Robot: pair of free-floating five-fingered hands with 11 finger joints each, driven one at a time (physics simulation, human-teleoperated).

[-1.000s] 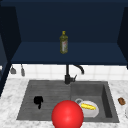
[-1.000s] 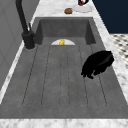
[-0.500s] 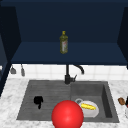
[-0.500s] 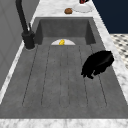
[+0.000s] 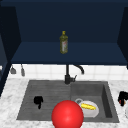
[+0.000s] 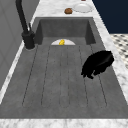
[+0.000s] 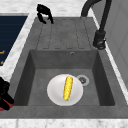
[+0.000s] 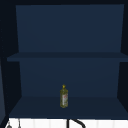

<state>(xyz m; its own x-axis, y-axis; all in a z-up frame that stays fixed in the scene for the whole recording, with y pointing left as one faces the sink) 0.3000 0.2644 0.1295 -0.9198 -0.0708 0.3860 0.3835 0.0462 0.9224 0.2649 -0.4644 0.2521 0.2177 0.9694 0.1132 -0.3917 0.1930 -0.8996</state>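
1. We see the sink (image 5: 107, 100) holding a plate (image 7: 53, 96) with corn (image 7: 67, 88), low so it stays put.
2. Our left hand (image 6: 97, 63) hovers over the ribbed drainboard (image 6: 50, 80), fingers curled downward, gripping nothing.
3. Our right hand (image 5: 123, 98) hangs by the sink's right edge; its fingers perhaps curled, we cannot tell.

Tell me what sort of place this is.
A simulated kitchen, at the sink: a grey sink with a ridged drainboard and a black faucet, a white plate carrying a corn cob in the basin, and a bottle on an open wall-cabinet shelf above.
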